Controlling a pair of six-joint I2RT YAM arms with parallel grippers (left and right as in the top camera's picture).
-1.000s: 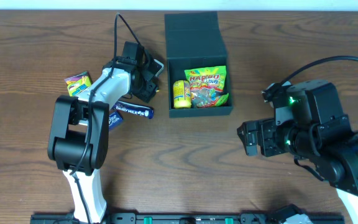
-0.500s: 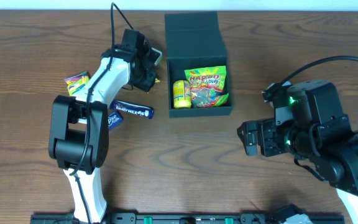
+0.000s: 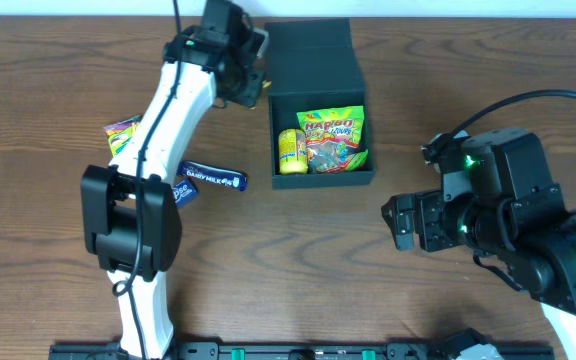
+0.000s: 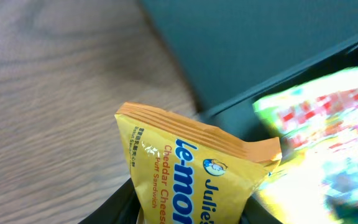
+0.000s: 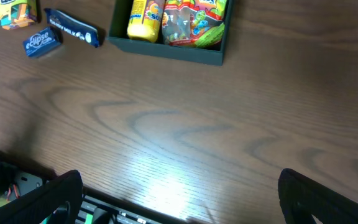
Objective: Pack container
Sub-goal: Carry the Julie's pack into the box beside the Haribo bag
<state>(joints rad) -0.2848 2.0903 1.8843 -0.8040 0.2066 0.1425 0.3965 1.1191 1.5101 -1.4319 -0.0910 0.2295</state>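
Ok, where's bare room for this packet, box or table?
In the box, only the far-left corner behind the yellow packet is bare; the gummy bag fills the right. On the table, bare wood lies between the box front and the right gripper. Crowded left of the box: chocolate bar, mints, left gripper holding the cheese packet.

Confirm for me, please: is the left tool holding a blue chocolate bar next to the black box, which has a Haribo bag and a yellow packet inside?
Not quite: the left tool holds a yellow-orange cheese sandwich packet, as the left wrist view shows; the blue bar lies on the table. The black box does hold the Haribo bag and yellow packet.
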